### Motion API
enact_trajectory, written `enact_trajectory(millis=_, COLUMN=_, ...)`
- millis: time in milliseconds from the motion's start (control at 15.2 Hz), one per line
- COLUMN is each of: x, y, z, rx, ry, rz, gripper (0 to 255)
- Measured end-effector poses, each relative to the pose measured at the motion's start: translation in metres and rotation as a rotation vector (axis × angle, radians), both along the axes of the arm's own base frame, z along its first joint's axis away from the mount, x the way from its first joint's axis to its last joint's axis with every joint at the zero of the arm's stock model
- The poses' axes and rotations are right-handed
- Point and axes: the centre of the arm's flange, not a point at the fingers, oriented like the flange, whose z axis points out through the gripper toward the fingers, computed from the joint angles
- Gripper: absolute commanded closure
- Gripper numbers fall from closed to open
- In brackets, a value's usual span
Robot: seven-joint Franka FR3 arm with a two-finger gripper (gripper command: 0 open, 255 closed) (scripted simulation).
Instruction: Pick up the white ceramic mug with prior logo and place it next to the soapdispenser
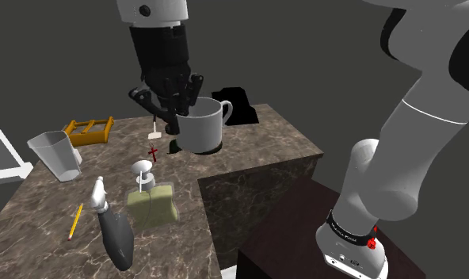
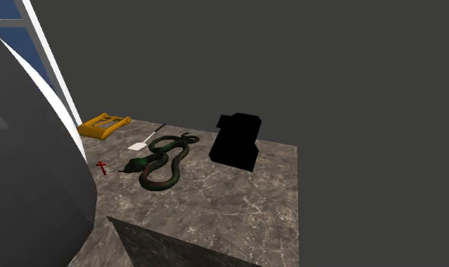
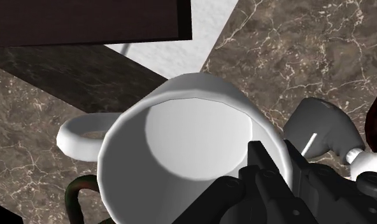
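A plain white mug [image 1: 203,127] with its handle [image 1: 225,107] toward the black box hangs tilted just above the marble counter [image 1: 249,147]. My black gripper [image 1: 180,117] is shut on the mug's rim on the side away from the handle. In the wrist view the mug [image 3: 174,146] opens toward the camera, with the gripper [image 3: 279,164] clasping its wall, one finger inside and one outside. No logo is visible. The olive soap dispenser [image 1: 152,198] with a white pump stands nearer the counter's front, well apart from the mug.
A green-and-red snake [image 2: 164,159] lies coiled beyond the mug. Also on the counter are a black box [image 2: 237,142], yellow rack [image 1: 90,131], grey cup [image 1: 57,154], red cross [image 1: 153,153], white spatula [image 2: 147,138], pencil [image 1: 75,222] and dark bottle [image 1: 116,234].
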Motion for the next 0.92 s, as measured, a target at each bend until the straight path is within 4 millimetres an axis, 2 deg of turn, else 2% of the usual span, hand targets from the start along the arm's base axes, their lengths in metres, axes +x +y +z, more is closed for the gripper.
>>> enact_trajectory(millis=264, x=-0.023, y=0.044, z=-0.001, rx=-0.001, ry=0.000, rz=0.000, gripper=255)
enact_trajectory(millis=396, x=-0.032, y=0.074, z=0.003, rx=0.000, ry=0.000, rz=0.001, gripper=255)
enact_trajectory(millis=528, x=-0.042, y=0.093, z=-0.005, rx=0.000, ry=0.000, rz=0.000, gripper=255)
enact_trajectory(millis=924, x=-0.045, y=0.101, z=-0.033, rx=0.000, ry=0.000, rz=-0.001, gripper=255)
